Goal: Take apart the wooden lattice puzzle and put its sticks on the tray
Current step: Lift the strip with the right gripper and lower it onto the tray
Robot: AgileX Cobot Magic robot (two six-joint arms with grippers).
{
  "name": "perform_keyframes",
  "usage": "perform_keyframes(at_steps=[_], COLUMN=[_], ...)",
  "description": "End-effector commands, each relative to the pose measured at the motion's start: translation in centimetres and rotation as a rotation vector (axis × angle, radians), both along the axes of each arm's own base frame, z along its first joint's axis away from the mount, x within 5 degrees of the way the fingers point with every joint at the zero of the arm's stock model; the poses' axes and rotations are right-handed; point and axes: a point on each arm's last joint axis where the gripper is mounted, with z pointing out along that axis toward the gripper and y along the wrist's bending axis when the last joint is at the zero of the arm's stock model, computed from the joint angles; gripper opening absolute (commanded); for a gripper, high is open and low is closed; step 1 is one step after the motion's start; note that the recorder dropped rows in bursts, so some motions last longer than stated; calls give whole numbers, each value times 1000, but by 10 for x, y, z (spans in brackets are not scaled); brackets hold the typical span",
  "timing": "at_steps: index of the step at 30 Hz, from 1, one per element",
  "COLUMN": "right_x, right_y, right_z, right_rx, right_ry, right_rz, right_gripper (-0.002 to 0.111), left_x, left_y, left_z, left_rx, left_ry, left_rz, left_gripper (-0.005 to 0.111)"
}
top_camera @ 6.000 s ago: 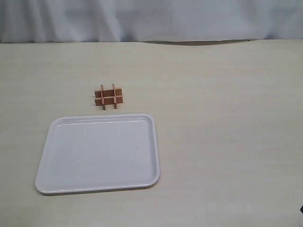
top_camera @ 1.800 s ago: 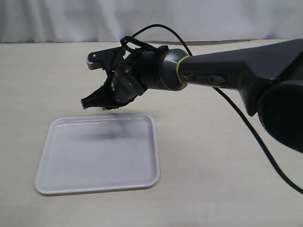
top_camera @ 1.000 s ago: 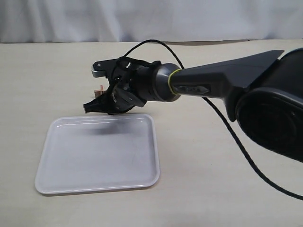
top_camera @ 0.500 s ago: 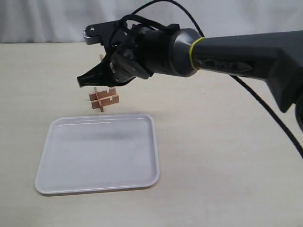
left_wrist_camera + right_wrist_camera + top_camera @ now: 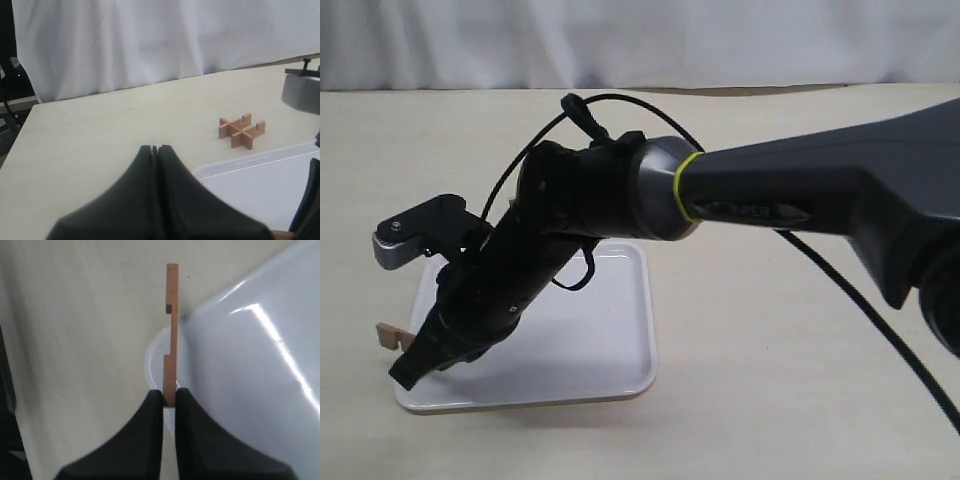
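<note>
My right gripper (image 5: 412, 348) has reached across to the tray's front left corner and is shut on one end of a notched reddish-brown stick (image 5: 388, 333). In the right wrist view the stick (image 5: 171, 330) juts straight out from between the fingers (image 5: 169, 392), over the rounded rim of the white tray (image 5: 250, 390). In the exterior view the arm hides the wooden lattice puzzle. The left wrist view shows the puzzle (image 5: 242, 131) on the table just beyond the tray (image 5: 260, 185). My left gripper (image 5: 155, 148) is shut on nothing, off to the tray's side.
The right arm (image 5: 620, 195) and its black cable (image 5: 840, 310) stretch across the table and over the tray (image 5: 610, 330). A white curtain (image 5: 150, 40) hangs behind the table's far edge.
The right gripper has swung from above the puzzle down to the tray's front left corner, carrying one stick. The puzzle, visible half a second ago, is now hidden behind the arm.
</note>
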Motion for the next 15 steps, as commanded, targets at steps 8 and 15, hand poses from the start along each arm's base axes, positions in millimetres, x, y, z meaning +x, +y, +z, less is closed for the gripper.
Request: perform_keyframes(at_steps=[8, 15], right_x=[13, 15], right_y=[-11, -13], right_z=[-22, -23], right_rx=[-92, -137], right_ry=[-48, -106], right_rz=[-75, -24], right_gripper=[5, 47], left_x=[0, 0], left_y=[1, 1], left_z=[0, 0], left_rx=[2, 2], left_ry=[-9, -9], left_rz=[11, 11], left_gripper=[0, 0])
